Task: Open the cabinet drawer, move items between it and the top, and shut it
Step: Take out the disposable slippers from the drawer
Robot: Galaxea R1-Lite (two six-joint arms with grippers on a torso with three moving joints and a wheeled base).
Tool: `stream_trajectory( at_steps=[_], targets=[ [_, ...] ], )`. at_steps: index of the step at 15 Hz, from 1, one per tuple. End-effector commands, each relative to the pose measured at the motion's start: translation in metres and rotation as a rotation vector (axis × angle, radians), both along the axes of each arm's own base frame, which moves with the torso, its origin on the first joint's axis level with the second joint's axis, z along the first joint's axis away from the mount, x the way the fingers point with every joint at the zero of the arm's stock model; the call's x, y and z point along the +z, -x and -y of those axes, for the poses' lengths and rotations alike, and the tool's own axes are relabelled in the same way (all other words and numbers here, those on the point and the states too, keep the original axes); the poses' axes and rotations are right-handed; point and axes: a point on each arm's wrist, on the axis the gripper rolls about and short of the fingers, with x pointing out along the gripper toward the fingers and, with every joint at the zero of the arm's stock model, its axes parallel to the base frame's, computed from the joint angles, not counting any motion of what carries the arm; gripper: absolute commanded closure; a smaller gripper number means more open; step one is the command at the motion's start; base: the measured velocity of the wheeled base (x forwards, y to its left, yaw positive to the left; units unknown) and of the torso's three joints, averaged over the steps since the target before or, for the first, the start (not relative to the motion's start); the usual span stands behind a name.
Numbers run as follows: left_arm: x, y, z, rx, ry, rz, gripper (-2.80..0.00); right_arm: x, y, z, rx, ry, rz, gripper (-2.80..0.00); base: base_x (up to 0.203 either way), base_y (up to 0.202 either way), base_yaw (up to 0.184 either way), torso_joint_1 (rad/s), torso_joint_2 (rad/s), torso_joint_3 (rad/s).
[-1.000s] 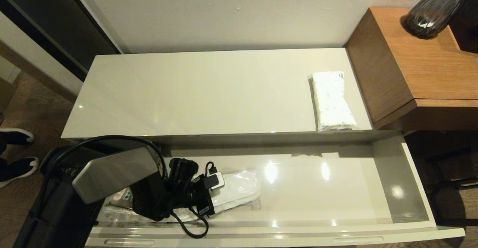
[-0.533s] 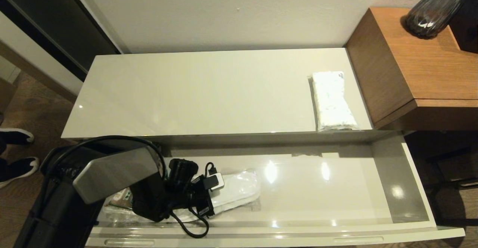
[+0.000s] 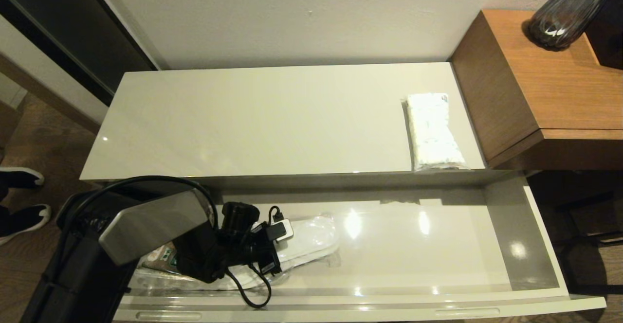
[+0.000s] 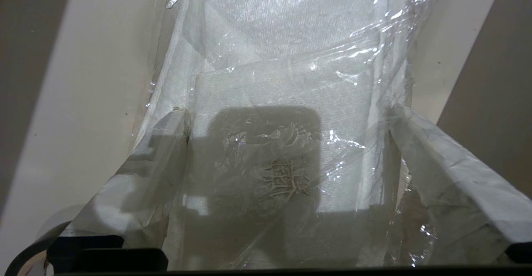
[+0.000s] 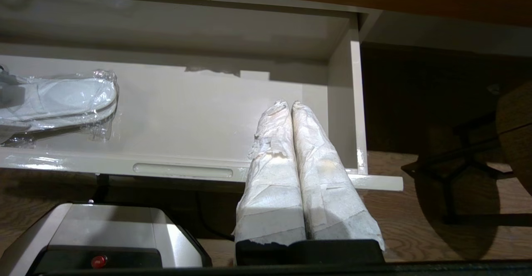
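Slippers (image 3: 311, 238), one wrapped pair, lie in drawer (image 3: 545, 245); left claw (image 4: 286, 143) spread astride them; right claw (image 5: 291, 107) pressed together.

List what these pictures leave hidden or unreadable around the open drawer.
- Head view: the left gripper is hidden behind its own arm and wrist camera over the slippers.
- Head view: the brown packet is mostly covered by that arm; its print is unreadable.
- Left wrist view: fingers straddle the slippers; contact cannot be told.
- Head view: the tissue pack print is too small to read.
- Head view: the right gripper is out of frame.
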Motion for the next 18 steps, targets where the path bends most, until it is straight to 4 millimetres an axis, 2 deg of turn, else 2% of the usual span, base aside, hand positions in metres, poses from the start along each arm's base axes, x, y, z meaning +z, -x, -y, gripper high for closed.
stream_trajectory(
  at_steps=[1,13,18],
  targets=[
    [-0.003,-0.002,0.001,-0.001,0.001,0.004,-2.80,0.000,0.000,0.000,0.001,0.001,-0.003,0.00,0.000,0.000,0.000,0.000,0.00,0.000],
    [-0.017,-0.007,0.003,0.001,-0.003,-0.007,-2.80,0.000,0.000,0.000,0.001,0.001,-0.002,0.00,0.000,0.000,0.000,0.000,0.00,0.000],
    [-0.012,-0.011,0.005,-0.018,0.000,0.025,-2.80,0.000,0.000,0.000,-0.001,0.003,-0.003,0.00,0.000,0.000,0.000,0.000,0.00,0.000]
  ],
)
